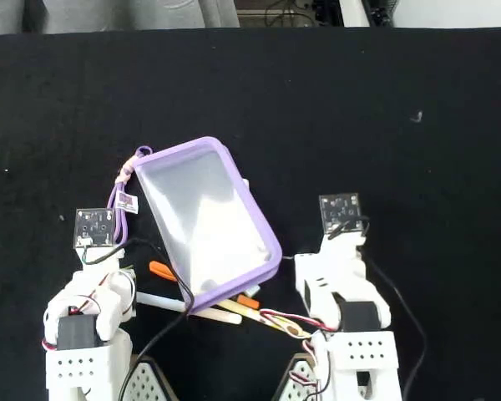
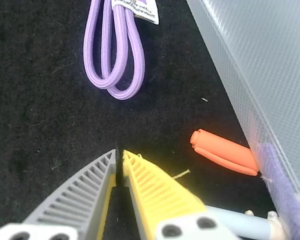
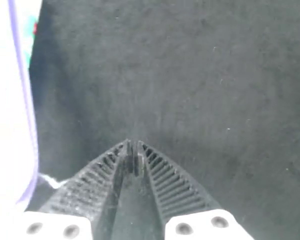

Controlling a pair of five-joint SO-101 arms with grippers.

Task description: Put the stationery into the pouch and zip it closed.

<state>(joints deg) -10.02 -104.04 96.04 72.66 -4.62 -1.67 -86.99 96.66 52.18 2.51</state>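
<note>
A clear pouch (image 1: pixel 204 221) with a purple rim lies tilted on the black table between the two arms, its purple cord loop (image 1: pixel 121 196) at its far left corner. Several pens poke out from under its near edge: an orange one (image 1: pixel 162 271), a pale blue one (image 1: pixel 160 302) and cream ones (image 1: pixel 234 311). My left gripper (image 2: pixel 120 154) is shut and holds nothing, with the orange pen (image 2: pixel 223 152) and the cord loop (image 2: pixel 115 55) just ahead of it beside the pouch wall (image 2: pixel 260 65). My right gripper (image 3: pixel 134 145) is shut and holds nothing, over bare cloth beside the pouch rim (image 3: pixel 25 100).
Black cloth (image 1: pixel 401 125) covers the whole table, with open room behind and to the right of the pouch. The arm bases (image 1: pixel 83 351) (image 1: pixel 359 351) stand at the near edge, with their cables trailing by the pens.
</note>
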